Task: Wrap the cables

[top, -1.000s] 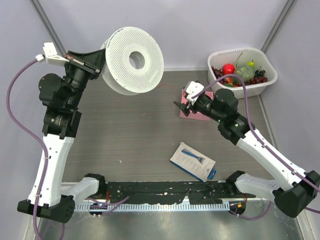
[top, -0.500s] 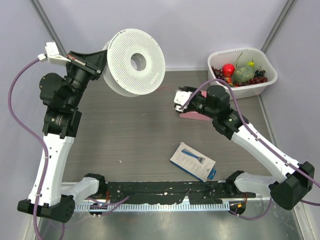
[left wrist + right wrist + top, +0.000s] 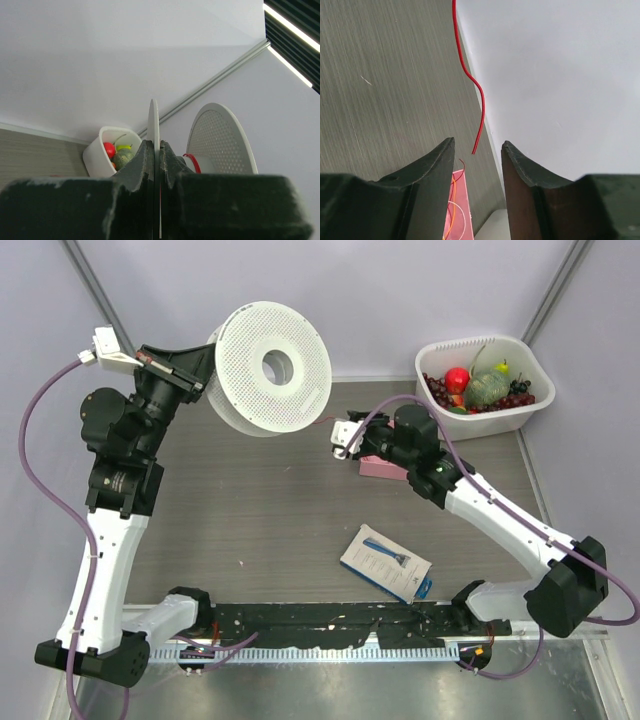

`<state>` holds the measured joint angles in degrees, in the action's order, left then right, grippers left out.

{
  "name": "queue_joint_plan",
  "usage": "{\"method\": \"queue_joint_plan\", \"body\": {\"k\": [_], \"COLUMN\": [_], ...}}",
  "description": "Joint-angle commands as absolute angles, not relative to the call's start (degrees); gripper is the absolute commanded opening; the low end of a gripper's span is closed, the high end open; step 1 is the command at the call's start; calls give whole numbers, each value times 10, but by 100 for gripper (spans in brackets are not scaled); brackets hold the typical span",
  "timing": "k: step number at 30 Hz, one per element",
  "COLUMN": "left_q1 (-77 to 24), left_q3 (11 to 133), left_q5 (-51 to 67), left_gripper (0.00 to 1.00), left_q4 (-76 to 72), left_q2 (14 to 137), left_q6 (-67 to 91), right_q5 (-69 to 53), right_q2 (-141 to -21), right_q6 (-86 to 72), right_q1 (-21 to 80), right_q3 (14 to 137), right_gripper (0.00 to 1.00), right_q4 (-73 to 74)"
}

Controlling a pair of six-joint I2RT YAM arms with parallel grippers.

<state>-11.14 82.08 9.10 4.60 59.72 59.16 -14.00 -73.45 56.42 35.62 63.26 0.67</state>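
Now the right jaws stand moderately apart and hold nothing. The free tip of the thin red-orange wire (image 3: 479, 107) hangs just ahead of the gap between them and, as far as we can tell, touches neither jaw. From that tip the wire climbs toward 12 o'clock in the wrist view and runs out of the top of the picture. A few separate fine wires also lie in the pink box (image 3: 458, 200) at 6 o'clock, close under the jaws.

Over the last second our right arm has swung toward 9 o'clock. It has come off the box, which now sits at about 4 o'clock from the jaws in the overhead view, and has drawn near the white perforated plastic spool (image 3: 268, 365). We read this as lining up on the loose end. The end is not yet caught, so no further turns can go on until the jaws close on it.

The left jaws are pinched shut on the thin edge of one spool flange. They hold the spool tilted in the air above the grey counter (image 3: 250, 500) at 11 o'clock, and its pose has hardly changed. Red turns of wire already sit on its hub. A white basket of fruit (image 3: 530, 405) at 2 o'clock and a blue-and-white packet (image 3: 385, 562) at 5 o'clock lie well apart from the work.
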Motion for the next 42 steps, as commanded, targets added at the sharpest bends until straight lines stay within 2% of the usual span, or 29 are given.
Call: {"method": "queue_joint_plan", "body": {"k": [1,11,17,42], "left_q1": [-109,-110,-109,-109], "left_q3": [826,821,823,824], "left_q5": [91,85,87,91], "left_gripper": [0,0,0,0], "left_q4": [-3,-2,-2,-1], "left_q2": [580,579,582,585], "left_q6": [602,593,593,599], "right_q5": [-120,-111,-96,-91], "right_q2": [-737,-737,-749,-770], "right_q6": [563,558,555,555], "right_q1": [371,388,388,389], "right_q3": [663,665,678,688], "right_gripper": [46,40,32,26], "right_q4": [-33,-32,-29,-21]}}
